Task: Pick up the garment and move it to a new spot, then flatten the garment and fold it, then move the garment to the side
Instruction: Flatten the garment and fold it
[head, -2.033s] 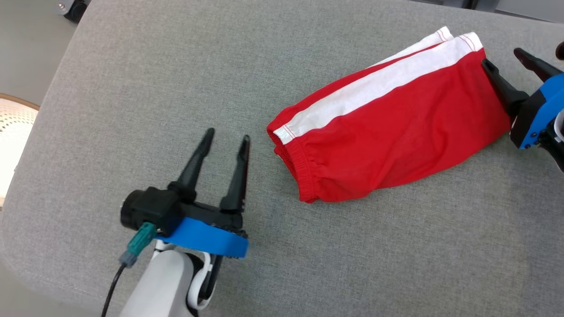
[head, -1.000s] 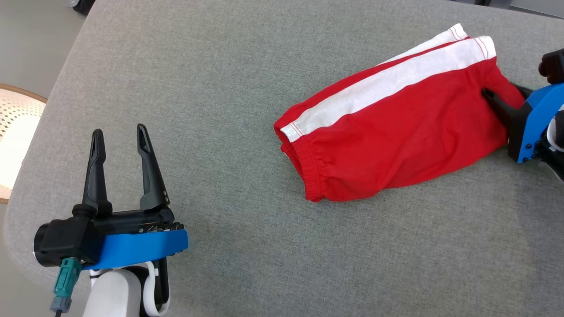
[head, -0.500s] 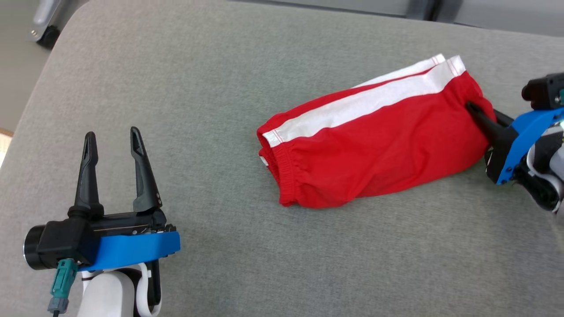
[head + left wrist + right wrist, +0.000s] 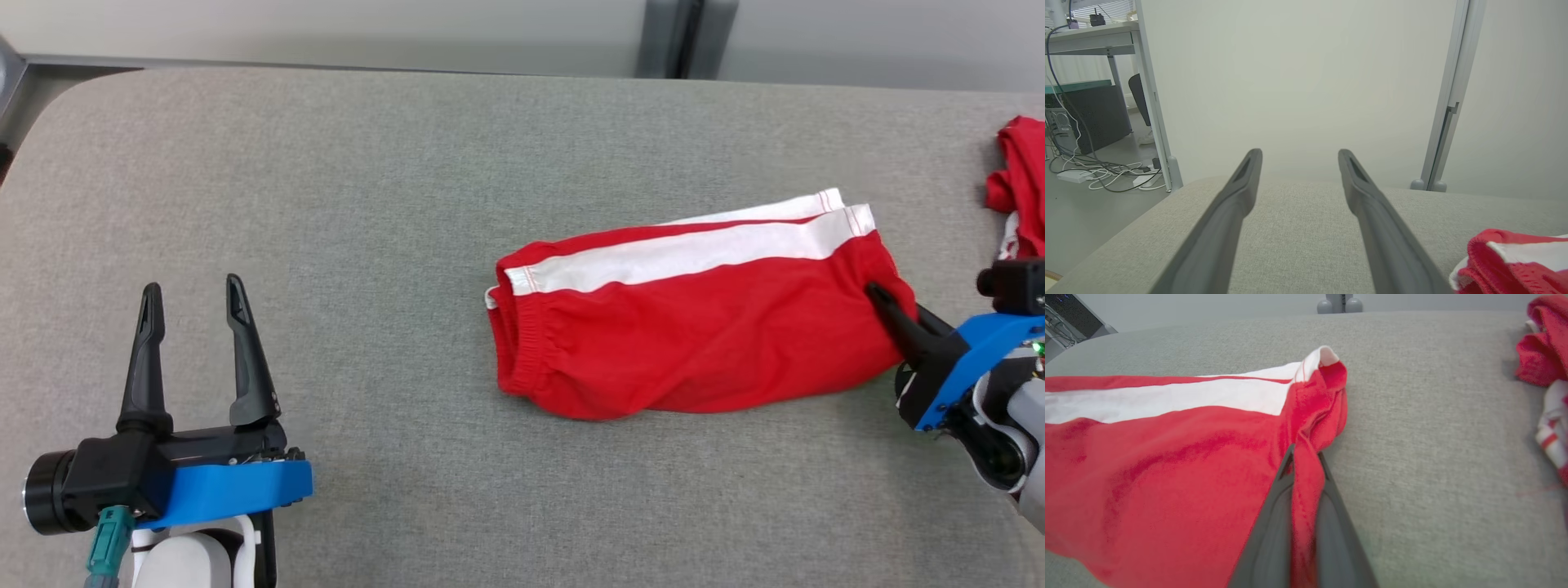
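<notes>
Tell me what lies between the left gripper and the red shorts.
Only bare grey cushion lies between the open left gripper and the red shorts; the head view shows this stretch.

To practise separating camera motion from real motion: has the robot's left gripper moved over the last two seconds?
Yes. The left gripper has moved to the robot's left, toward the left edge of the grey table and away from the red shorts.

Head camera: high, looking steeply down on the tabletop (image 4: 408,204). Left wrist camera: low, level along the left claw (image 4: 1299,152), facing a wall (image 4: 1310,81). Right wrist camera: close behind the right claw (image 4: 1305,454). The head and right wrist cameras share the garment (image 4: 694,327) at the right claw's tips.
</notes>
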Motion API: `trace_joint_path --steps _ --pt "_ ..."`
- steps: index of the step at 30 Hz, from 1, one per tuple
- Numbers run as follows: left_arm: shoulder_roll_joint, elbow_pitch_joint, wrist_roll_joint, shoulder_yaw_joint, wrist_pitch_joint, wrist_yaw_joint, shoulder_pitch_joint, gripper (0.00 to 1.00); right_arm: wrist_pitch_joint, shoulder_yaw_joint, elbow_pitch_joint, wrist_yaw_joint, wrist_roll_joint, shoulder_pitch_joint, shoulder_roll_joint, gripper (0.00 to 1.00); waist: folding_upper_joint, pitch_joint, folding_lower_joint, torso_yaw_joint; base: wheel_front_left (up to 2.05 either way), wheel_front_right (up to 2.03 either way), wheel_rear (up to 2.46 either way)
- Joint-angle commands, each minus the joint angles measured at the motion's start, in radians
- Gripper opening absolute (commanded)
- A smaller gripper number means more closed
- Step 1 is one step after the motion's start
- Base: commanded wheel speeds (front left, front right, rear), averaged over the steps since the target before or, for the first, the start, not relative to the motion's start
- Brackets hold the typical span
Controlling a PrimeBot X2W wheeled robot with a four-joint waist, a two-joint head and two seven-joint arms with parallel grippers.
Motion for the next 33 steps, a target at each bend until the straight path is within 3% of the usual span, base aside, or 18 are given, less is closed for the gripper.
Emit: trace_joint_path --steps 1,8,17,22,33 --pt "0.0 0.001 0.009 0.006 -0.003 -0.008 0.006 1.0 -0.005 -0.036 -0.003 0.0 -0.004 0.028 -0.01 0.0 -0.0001 -0.014 0.0 -0.017 0.0 0.0 0.0" --pt "0.0 0.008 0.022 0.024 -0.002 -0.019 0.016 1.0 -0.006 -0.219 -0.003 0.0 -0.072 0.168 -0.026 0.0 -0.0001 -0.025 0.0 -0.033 0.0 0.0 0.0" --pt "0.0 0.02 0.024 0.014 -0.002 -0.021 0.024 1.0 -0.006 -0.356 0.013 0.0 -0.164 0.245 0.029 0.0 -0.0001 -0.039 0.0 -0.036 0.0 0.0 0.0" --pt "-0.001 0.025 0.024 0.016 -0.002 -0.022 0.034 1.0 -0.006 -0.431 -0.027 0.0 -0.179 0.262 0.049 0.0 -0.0001 -0.054 0.0 -0.036 0.0 0.0 0.0" --pt "0.0 0.026 0.016 -0.001 -0.002 -0.017 0.05 1.0 -0.006 -0.534 -0.177 0.0 -0.348 0.246 0.137 0.0 -0.0001 -0.082 0.0 -0.031 0.0 0.0 0.0"
